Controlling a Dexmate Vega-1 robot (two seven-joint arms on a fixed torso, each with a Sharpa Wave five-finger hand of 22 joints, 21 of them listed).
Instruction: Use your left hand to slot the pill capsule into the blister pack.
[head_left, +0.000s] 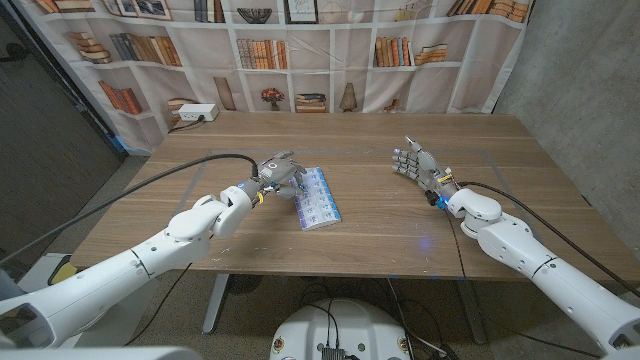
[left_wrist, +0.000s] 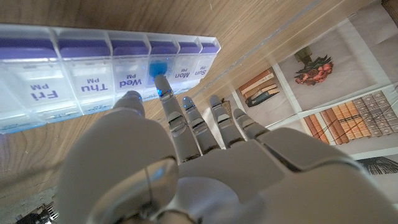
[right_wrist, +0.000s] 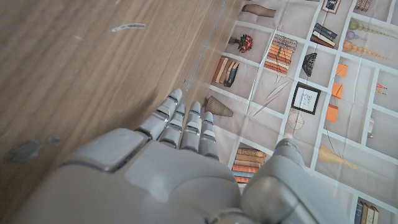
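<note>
What lies on the wooden table is a white and purple weekly pill organizer (head_left: 318, 200), not a blister pack; its lids (left_wrist: 74, 81) read Fri, Thu, Wed, Mon, Sun. My left hand (head_left: 278, 172) rests on the organizer's far left end, fingers stretched over the lids. In the left wrist view one fingertip (left_wrist: 163, 84) of that hand (left_wrist: 186, 155) touches the compartment between Wed and Mon, where a small blue piece (left_wrist: 158, 65), seemingly the capsule, sits. No finger closes around it. My right hand (head_left: 418, 165) stands apart on the right, fingers apart and holding nothing (right_wrist: 174, 162).
The table's back edge (head_left: 330, 113) meets a bookshelf-print backdrop. A white power strip (head_left: 195, 114) sits on the shelf print's left. A black cable (head_left: 190, 165) arcs along my left arm. A pale tape mark (right_wrist: 127, 27) shows on the wood near my right hand.
</note>
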